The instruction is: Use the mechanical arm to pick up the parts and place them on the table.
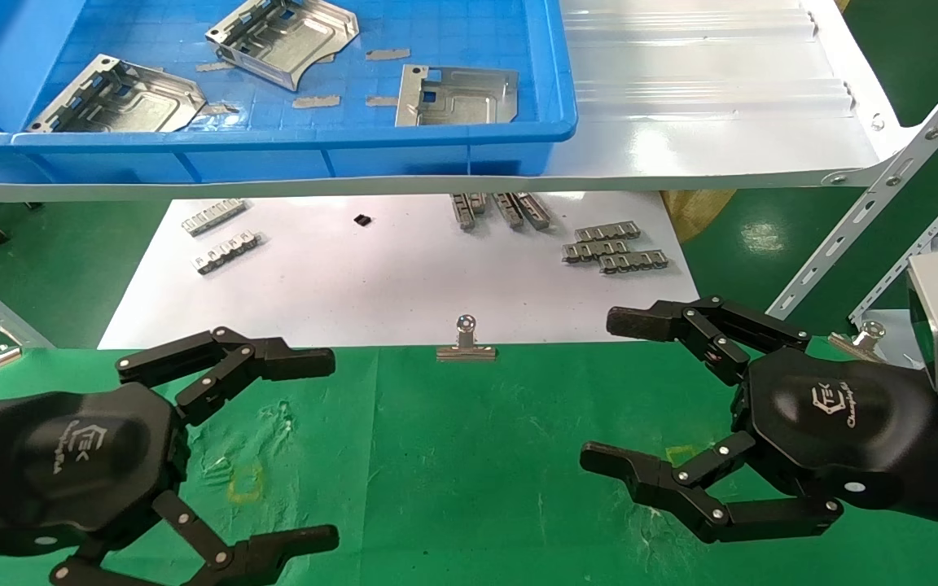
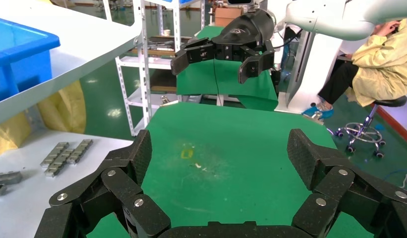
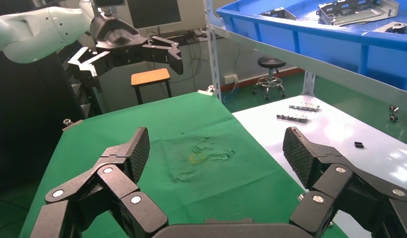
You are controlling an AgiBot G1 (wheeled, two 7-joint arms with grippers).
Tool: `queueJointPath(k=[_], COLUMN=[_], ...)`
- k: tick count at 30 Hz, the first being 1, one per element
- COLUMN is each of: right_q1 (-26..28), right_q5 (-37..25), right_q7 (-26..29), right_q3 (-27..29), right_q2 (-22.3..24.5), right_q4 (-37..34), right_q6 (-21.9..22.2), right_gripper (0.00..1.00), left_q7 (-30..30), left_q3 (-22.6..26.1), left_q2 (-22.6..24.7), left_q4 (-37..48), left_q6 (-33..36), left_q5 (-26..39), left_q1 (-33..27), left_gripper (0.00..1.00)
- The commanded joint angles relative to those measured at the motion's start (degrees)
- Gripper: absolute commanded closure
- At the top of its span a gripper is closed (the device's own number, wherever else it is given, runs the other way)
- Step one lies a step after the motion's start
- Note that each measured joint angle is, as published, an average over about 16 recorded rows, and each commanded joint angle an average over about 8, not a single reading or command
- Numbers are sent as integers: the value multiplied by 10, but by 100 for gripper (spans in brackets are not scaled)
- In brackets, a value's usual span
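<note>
Three flat silver parts lie in a blue bin [image 1: 273, 142] on the white shelf: one at the left [image 1: 119, 98], one in the middle back [image 1: 282, 37], one at the right [image 1: 457, 96]. All three of them show in the right wrist view [image 3: 350, 10]. The green cloth table [image 1: 469, 456] lies in front with no part on it. My left gripper [image 1: 326, 448] is open and empty above the cloth's left side, its own view showing bare cloth between the fingers [image 2: 221, 158]. My right gripper [image 1: 599, 389] is open and empty above the right side [image 3: 216, 153].
A white sheet [image 1: 396, 277] behind the cloth carries small grey comb strips [image 1: 615, 248] [image 1: 225, 236] [image 1: 501, 210]. A binder clip [image 1: 466, 346] stands on the cloth's far edge. Yellow square marks [image 1: 245, 482] [image 1: 685, 452] sit under each hand. A slanted shelf bracket [image 1: 884, 187] is at the right.
</note>
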Motion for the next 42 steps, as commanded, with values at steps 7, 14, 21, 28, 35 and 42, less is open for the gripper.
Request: queueJointPath(k=[7,14,21,28,35,42], right_q1=[0,0,0,0,0,0], right_q5=[0,0,0,0,0,0], right_q7=[0,0,0,0,0,0], right_q3=[0,0,0,0,0,0], right_q2=[0,0,0,0,0,0], right_q4=[0,0,0,0,0,0], right_q6=[0,0,0,0,0,0], right_gripper=[100,100,100,100,100,100], left_q7=[0,0,0,0,0,0], left_q3=[0,0,0,0,0,0], left_q2=[0,0,0,0,0,0], left_q4=[0,0,0,0,0,0], left_q6=[0,0,0,0,0,0], left_q5=[0,0,0,0,0,0], left_q1=[0,0,0,0,0,0], left_gripper=[0,0,0,0,0,0])
